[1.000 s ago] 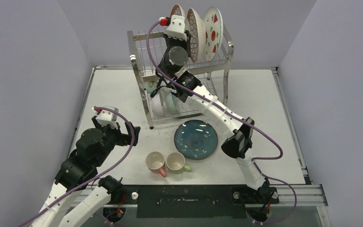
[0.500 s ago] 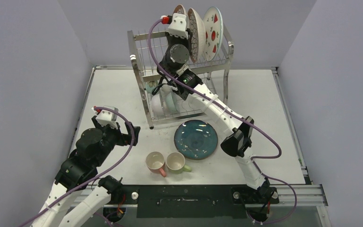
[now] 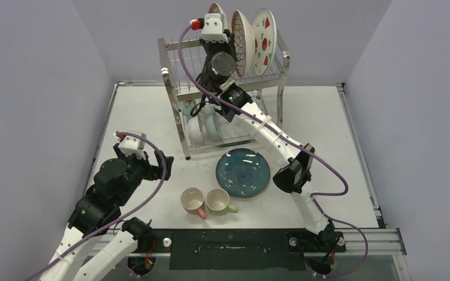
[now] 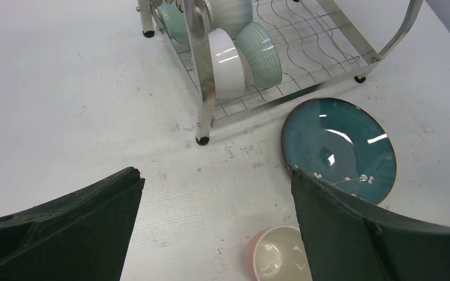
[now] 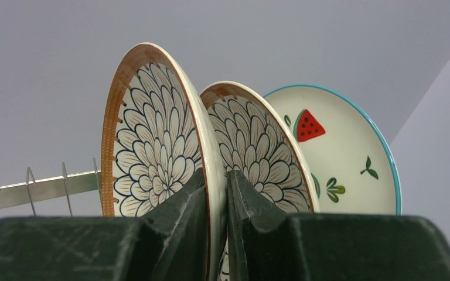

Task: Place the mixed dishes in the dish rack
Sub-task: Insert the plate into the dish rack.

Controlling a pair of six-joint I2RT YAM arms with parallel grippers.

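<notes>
Right tool (image 5: 215, 186): fingers are drawn nearly together and clamped on the lower rim of a brown-rimmed petal plate (image 5: 152, 134), which is held upright at the top tier of the dish rack (image 3: 170, 82). A second petal plate (image 5: 263, 146) and a fruit-print plate (image 5: 345, 146) are stood just beside it. Left tool (image 4: 215, 175): fingers are spread wide above the surface (image 4: 64, 88), with nothing held or touched. Bowls (image 4: 228, 61) are seen in the lower tier. A teal plate (image 3: 243, 171), a pink mug (image 3: 192, 201) and a green mug (image 3: 218, 201) are found on the surface.
</notes>
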